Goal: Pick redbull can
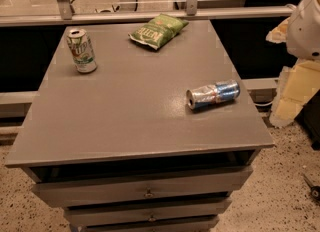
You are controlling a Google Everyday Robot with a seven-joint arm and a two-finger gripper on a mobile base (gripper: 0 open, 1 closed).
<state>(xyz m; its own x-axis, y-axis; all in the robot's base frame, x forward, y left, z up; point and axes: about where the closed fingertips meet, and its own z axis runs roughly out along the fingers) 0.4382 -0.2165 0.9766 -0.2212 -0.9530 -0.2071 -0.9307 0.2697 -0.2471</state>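
The redbull can (213, 95) is a slim silver-and-blue can lying on its side on the right part of the grey cabinet top (130, 106), with its opened end pointing left. My gripper is in view. Its cream-coloured fingers and a white rounded part of my arm (305, 26) show at the right edge, off the cabinet and up and to the right of the can. Nothing touches the can.
A white-and-green soda can (81, 50) stands upright at the back left. A green chip bag (158, 30) lies at the back middle. The cabinet has drawers (145, 188) in front. A rail (150, 15) runs behind.
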